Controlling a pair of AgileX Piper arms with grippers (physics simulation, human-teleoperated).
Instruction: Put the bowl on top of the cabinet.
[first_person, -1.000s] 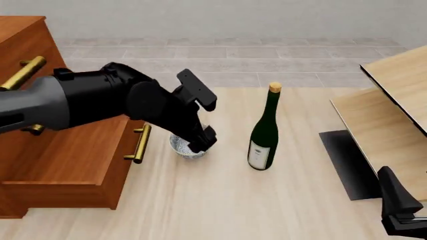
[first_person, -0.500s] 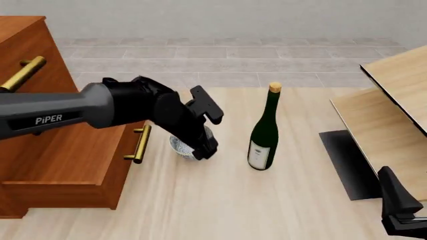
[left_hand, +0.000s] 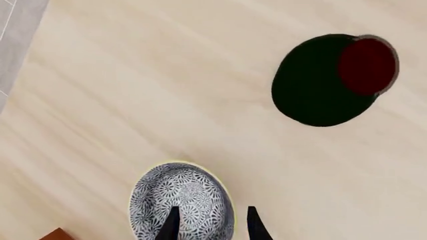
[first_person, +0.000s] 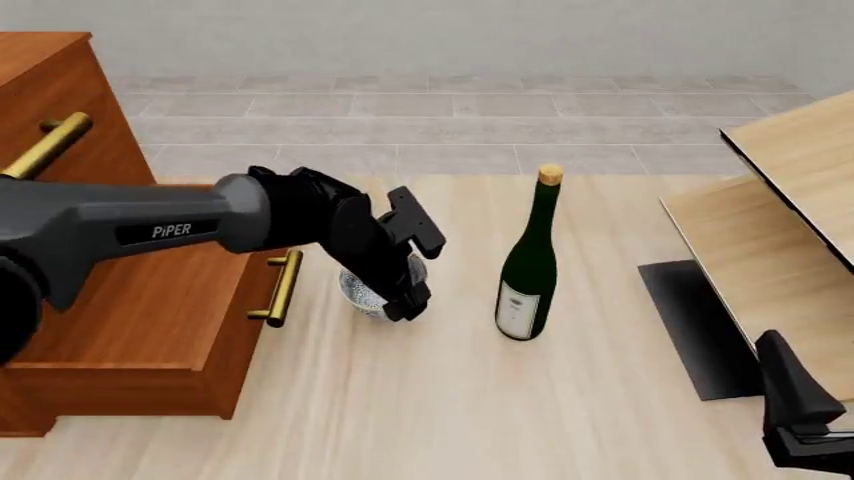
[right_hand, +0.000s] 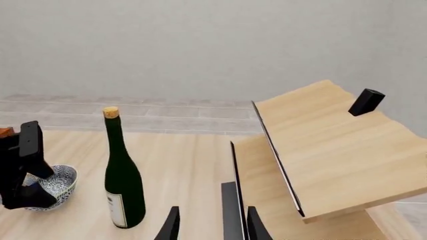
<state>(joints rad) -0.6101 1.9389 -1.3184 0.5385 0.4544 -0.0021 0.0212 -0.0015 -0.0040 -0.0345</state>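
The grey-white speckled bowl (first_person: 358, 291) stands on the table just right of the reddish-brown cabinet (first_person: 134, 300), whose brass handle (first_person: 282, 288) is close by. My left gripper (first_person: 402, 297) is down at the bowl's right side. In the left wrist view the bowl (left_hand: 175, 194) lies under my left gripper (left_hand: 212, 227), which is open: one finger (left_hand: 171, 225) stands inside the bowl and the other outside its rim. The right wrist view also shows the bowl (right_hand: 59, 181). My right gripper (right_hand: 212, 227) is open and empty, low at the front right (first_person: 801, 430).
A green wine bottle (first_person: 530, 270) with a cork stands just right of the bowl, seen from above as the bottle (left_hand: 323, 82) in the left wrist view. Pale light-wood furniture (first_person: 787, 220) with a dark base (first_person: 694, 320) fills the right side.
The left arm has sunk lower and stretched out further, bringing its gripper down at the bowl's right rim. The bowl, bottle and right arm have not moved.
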